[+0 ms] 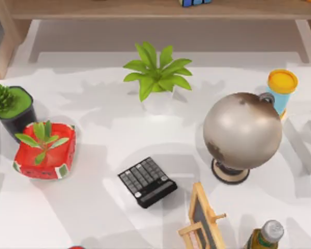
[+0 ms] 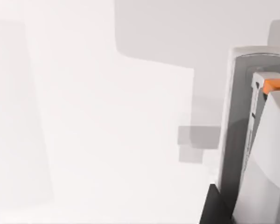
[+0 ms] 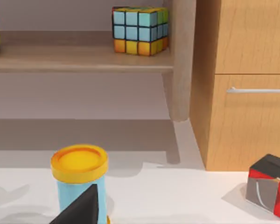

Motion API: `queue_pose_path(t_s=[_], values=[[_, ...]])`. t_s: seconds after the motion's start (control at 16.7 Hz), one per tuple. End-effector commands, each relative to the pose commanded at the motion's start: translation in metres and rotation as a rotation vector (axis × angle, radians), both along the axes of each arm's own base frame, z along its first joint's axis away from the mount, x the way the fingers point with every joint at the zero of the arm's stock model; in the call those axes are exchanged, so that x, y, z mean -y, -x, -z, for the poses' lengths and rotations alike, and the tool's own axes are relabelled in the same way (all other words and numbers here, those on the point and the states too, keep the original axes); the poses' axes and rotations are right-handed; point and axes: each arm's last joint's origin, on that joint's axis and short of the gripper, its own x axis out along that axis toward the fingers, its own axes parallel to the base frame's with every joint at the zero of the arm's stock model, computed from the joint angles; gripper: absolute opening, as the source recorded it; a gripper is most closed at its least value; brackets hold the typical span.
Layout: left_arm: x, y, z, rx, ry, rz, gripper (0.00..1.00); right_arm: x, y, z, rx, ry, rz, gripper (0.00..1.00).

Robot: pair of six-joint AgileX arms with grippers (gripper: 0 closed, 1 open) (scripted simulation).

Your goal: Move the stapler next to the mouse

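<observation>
Wooden shelf (image 3: 79, 58) holds a puzzle cube (image 3: 139, 30) at 12 o'clock in the right wrist view; overhead, a globe (image 1: 242, 129) stands at 3 o'clock on the bench (image 1: 93, 207); either gripper's state: cannot tell

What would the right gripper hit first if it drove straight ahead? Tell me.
Most likely the blue canister with the yellow lid, standing just ahead of the right gripper; how far off is unclear.

The worktop (image 1: 93, 207) is seen from overhead; the yellow-lidded canister (image 1: 282, 89) (near the shelf) is shared with the right wrist view (image 3: 80, 179).
</observation>
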Motion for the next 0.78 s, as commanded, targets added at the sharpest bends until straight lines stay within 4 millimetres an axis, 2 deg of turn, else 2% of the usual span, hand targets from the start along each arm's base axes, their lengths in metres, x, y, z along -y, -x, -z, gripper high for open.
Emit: queue_pose_path(t_s=[0.42, 0.78], values=[[-0.001, -0.001, 0.006, 0.016, -0.006, -0.003, 0.00, 0.000, 0.000, 0.000, 0.000, 0.000, 0.000, 1.00], [-0.001, 0.002, 0.036, -0.048, 0.022, -0.006, 0.00, 0.000, 0.000, 0.000, 0.000, 0.000, 0.000, 1.00]])
